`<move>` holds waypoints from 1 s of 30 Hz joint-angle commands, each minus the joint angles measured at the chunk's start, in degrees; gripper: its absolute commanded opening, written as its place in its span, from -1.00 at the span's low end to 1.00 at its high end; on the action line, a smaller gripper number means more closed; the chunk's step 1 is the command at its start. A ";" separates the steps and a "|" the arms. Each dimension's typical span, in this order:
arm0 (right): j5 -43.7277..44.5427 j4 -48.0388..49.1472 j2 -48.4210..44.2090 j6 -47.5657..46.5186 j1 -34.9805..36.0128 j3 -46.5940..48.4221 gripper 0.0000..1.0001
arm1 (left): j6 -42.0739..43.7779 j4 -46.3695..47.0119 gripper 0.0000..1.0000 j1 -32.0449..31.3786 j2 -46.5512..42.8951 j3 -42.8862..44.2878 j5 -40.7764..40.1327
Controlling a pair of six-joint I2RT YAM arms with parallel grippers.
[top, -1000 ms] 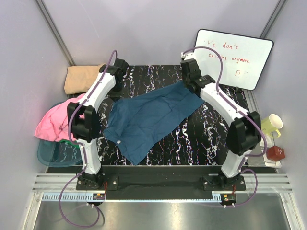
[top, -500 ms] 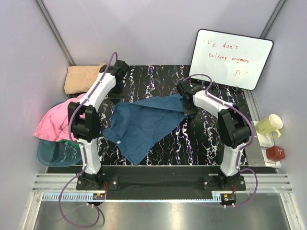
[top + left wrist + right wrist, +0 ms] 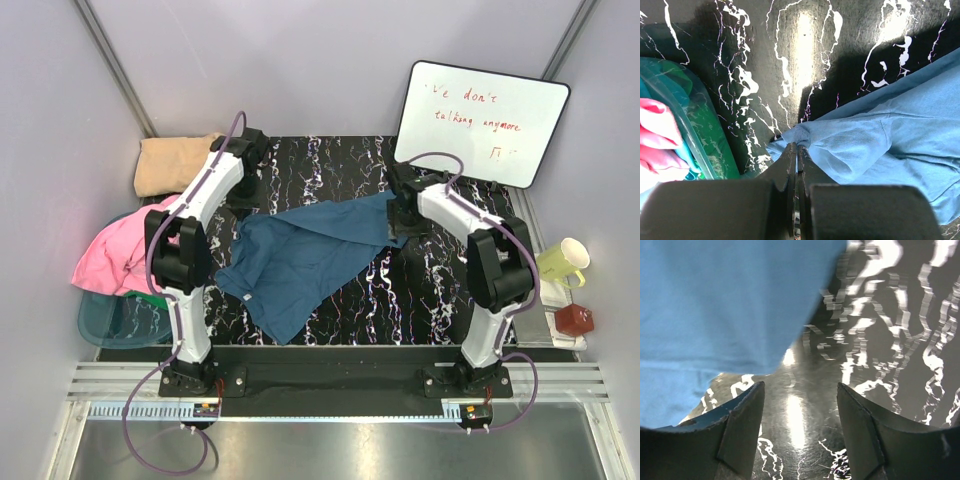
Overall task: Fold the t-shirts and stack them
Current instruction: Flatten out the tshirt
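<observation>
Black marbled tabletop (image 3: pixel 330 165), plain pale walls (image 3: pixel 300 60), leaning whiteboard (image 3: pixel 483 120), teal t-shirt (image 3: pixel 300 255), seemingly rumpled

Only readable txt: whiteboard (image 3: pixel 480 120), leaning at far right in top view, red marker handwriting, 2 lines + 1 sign.

Line 1, upper left of board: "We don't", 1st letter faint, so "W" is approx.

Line 2, just below: "talking anymore".

Under that, toward board's lower right: small lone sign like "П" or pi, can't tell which.

Blue t-shirt (image 3: pixel 300 255): tiny white tag (image 3: pixel 247 296) at its near-left edge, too small to read.

Pale strip (image 3: pixel 330 410) along near edge: fine tick marks like a ruler, nos. not legible.
</observation>
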 commanded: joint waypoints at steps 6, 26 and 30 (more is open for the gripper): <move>-2.33 2.13 -4.32 0.89 -2.88 -4.20 0.31 | 0.25 -0.03 -1.00 0.19 0.58 2.97 2.15; 1.35 8.46 5.16 0.00 1.34 -2.97 0.34 | 0.25 -0.03 -1.00 0.19 0.66 2.53 1.63; 6.62 8.02 7.98 0.71 1.25 -0.60 -0.11 | 0.25 -0.03 -1.00 0.19 0.49 2.35 1.19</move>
